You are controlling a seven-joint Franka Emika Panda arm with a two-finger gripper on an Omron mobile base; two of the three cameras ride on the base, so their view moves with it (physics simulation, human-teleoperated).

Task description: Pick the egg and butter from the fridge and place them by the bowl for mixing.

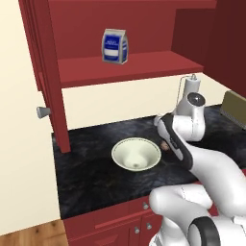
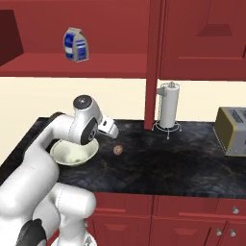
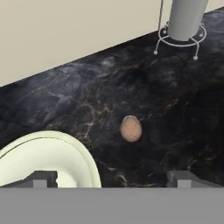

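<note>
- While your gripper [image 3: 111, 181] hangs above the egg with fingers spread wide and empty, the egg [image 3: 131, 128] lies on the counter [image 3: 175, 113] just beside the bowl.
- On the shelf above the bowl, the blue-and-white carton [image 1: 115, 46] carries a label too small to read.

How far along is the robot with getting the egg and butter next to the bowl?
The first half looks done: the egg lies on the dark counter just beside the bowl, apart from its rim. Nothing is in hand: the gripper hangs open above the egg, holding nothing. Left to do: the butter, which isn't by the bowl yet.
</note>
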